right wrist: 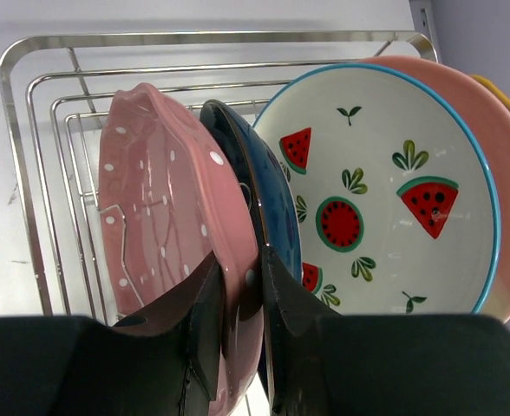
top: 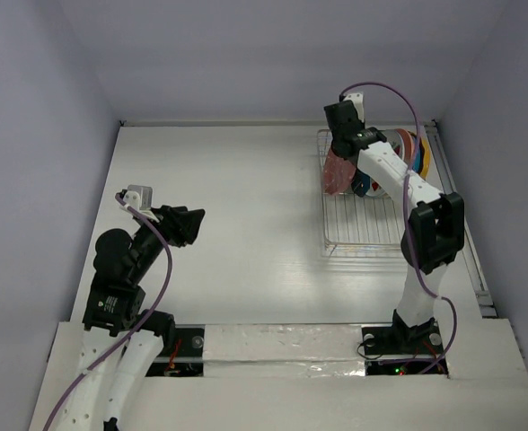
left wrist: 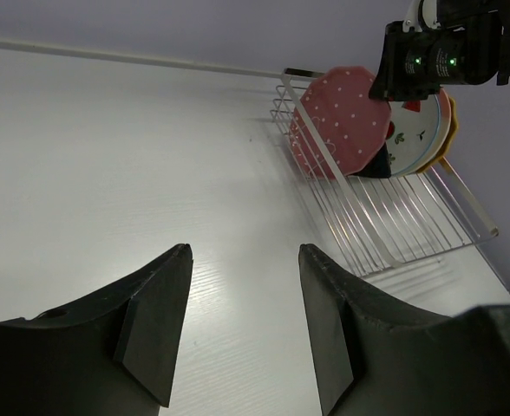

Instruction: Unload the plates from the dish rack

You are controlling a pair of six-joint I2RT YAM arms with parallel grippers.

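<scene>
The pink dotted plate stands on edge in the rack, at the front of the row, with a dark blue plate right behind it and then a white one with watermelon slices. The right gripper is pinching the pink plate's rim, one finger on each side. The rack sits at the far right of the table. The left gripper hovers well apart, jaws spread, holding nothing.

The left arm and the right arm are made of white links and black joints, each with a thin purple cable. The left gripper has black wedge-shaped fingers. At one o'clock in its view, two green lights glow.
</scene>
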